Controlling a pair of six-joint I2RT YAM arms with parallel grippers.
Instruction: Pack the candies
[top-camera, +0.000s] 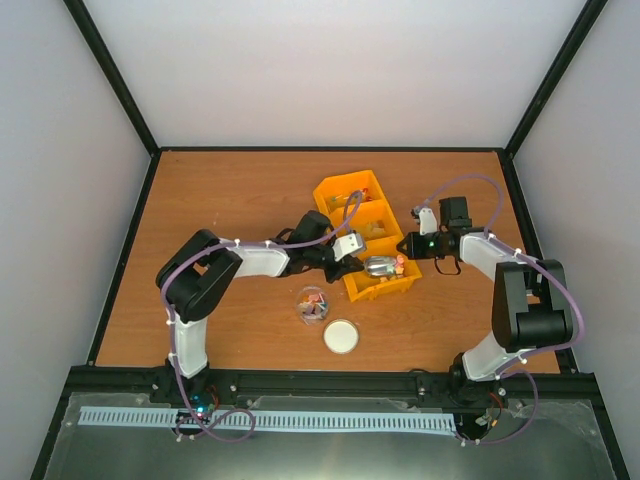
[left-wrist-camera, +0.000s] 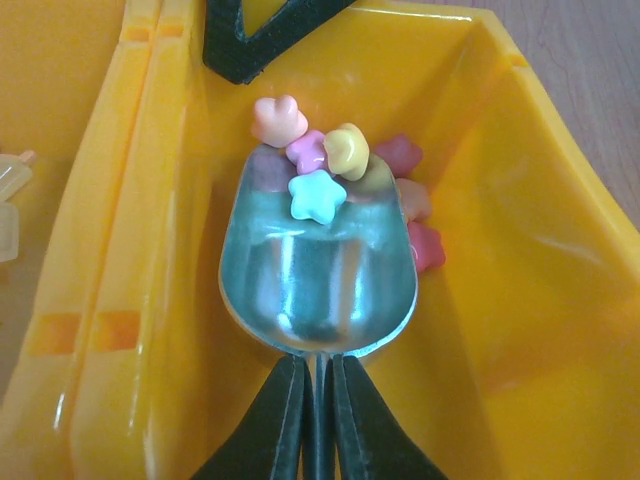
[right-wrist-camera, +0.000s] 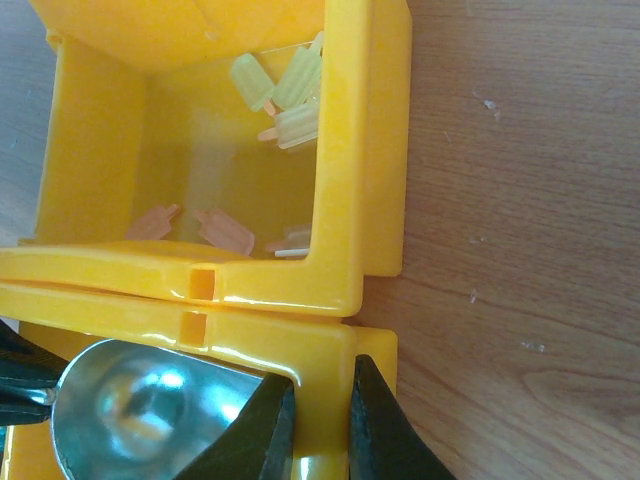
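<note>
Left gripper (left-wrist-camera: 318, 372) is clamped fully closed on the handle of the metal scoop (left-wrist-camera: 315, 270), whose bowl lies straight ahead of the fingertips inside the yellow bin (left-wrist-camera: 520, 300). The candies (left-wrist-camera: 325, 165), star-shaped and in mixed colours, are heaped at the scoop's far lip. Right gripper (right-wrist-camera: 320, 388) is nearly closed and pinches that bin's wall, with the scoop to the left of its fingers.

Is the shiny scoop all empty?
No, a pale blue star-shaped candy lies on the metal scoop, near its front lip, inside the yellow bin.
</note>
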